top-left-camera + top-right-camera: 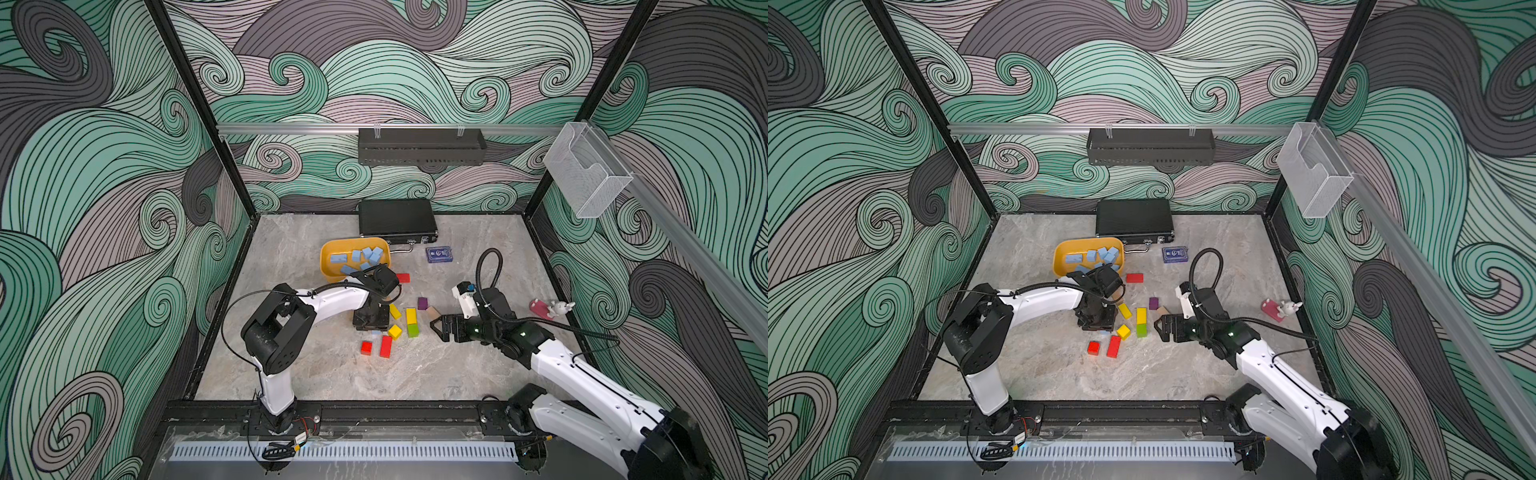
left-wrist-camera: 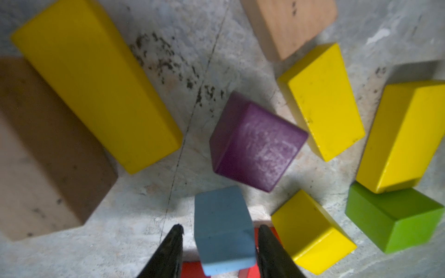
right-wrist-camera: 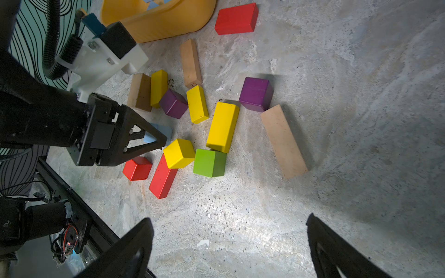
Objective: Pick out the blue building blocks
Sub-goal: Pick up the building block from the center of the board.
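Because a yellow cube point(image 2: 310, 231) crowded the blue building block point(image 2: 220, 211), left end effector point(image 2: 220, 227) straddled it from above — jaws not yet clamped; right end effector point(image 3: 228, 216) hung wide open, empty.

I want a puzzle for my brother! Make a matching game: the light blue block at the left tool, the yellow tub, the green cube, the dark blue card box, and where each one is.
Things:
1. small sky-blue wooden block
2. yellow plastic tub
3. green wooden cube
4. dark navy flat card box

Places:
A. lying near the black hard case
B. touching the end of a long yellow block
C. between the fingers of the left tool
D. holding blue blocks

Pairs: 1-C, 2-D, 3-B, 4-A.
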